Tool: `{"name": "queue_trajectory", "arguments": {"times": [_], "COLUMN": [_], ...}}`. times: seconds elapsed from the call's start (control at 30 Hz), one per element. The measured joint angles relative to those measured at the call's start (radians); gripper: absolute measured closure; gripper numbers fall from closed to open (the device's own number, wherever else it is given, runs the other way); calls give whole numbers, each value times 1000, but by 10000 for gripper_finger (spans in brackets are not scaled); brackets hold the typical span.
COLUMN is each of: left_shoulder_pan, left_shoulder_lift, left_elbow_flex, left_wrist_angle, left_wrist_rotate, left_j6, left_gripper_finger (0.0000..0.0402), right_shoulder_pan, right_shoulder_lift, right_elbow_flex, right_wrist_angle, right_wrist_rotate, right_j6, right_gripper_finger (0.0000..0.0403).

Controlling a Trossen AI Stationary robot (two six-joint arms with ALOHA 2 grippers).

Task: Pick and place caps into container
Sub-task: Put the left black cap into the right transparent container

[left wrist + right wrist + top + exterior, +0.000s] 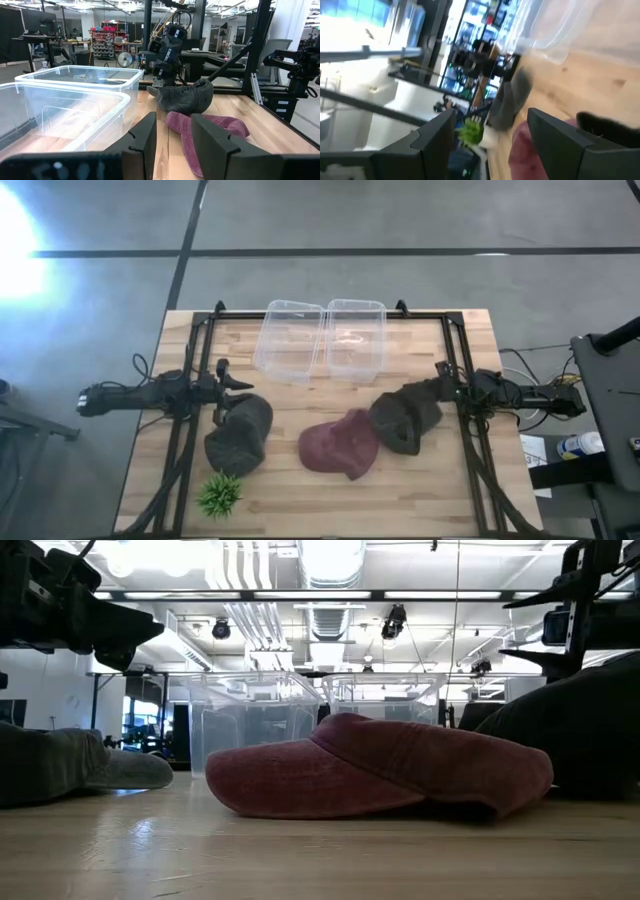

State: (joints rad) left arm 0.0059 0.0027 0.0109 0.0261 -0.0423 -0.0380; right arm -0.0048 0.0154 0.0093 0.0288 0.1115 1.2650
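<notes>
Three caps lie on the wooden table. The maroon cap (340, 445) (380, 775) is in the middle. One dark grey cap (240, 435) (70, 765) lies at the left. The other dark grey cap (405, 420) (185, 97) lies at the right. My left gripper (238, 384) (172, 137) is open, beside the far end of the left grey cap and pointing toward the table's right. My right gripper (438, 388) (490, 135) is open at the right grey cap's far right edge (607, 130). Nothing sits between its fingers. My right gripper stands open at the far right edge of the right grey cap (167, 87), coming level from the table's right. I cannot tell whether a finger touches the cap. The cap rests on the table.
Two clear plastic containers (290, 340) (355, 338) stand side by side at the far middle of the table, open on top. A small green spiky plant (220, 495) sits near the near left corner. Black frame rails (465, 420) run along both sides.
</notes>
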Motion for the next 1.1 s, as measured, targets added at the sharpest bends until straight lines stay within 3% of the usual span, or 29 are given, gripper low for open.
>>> {"name": "queue_trajectory", "arguments": {"times": [0.07, 0.2, 0.3, 0.53, 1.1], "left_shoulder_pan": [0, 0, 0, 0, 0], "left_shoulder_lift": [0, 0, 0, 0, 0], "left_elbow_flex": [0, 0, 0, 0, 0], "left_wrist_angle": [0, 0, 0, 0, 0], "left_wrist_rotate": [0, 0, 0, 0, 0], "left_j6": [0, 0, 0, 0, 0], "left_gripper_finger": [285, 285, 285, 285, 285], "right_shoulder_pan": [0, 2, 14, 13, 13], "right_shoulder_lift": [7, 64, 152, 424, 930], "right_elbow_flex": [0, 0, 18, 192, 432], "right_wrist_angle": [-1, -19, -60, -511, -411], "right_wrist_rotate": [-9, -134, -142, -82, -96], "right_j6": [14, 149, 194, 121, -136], "right_gripper_finger": [156, 156, 156, 156, 156]}}
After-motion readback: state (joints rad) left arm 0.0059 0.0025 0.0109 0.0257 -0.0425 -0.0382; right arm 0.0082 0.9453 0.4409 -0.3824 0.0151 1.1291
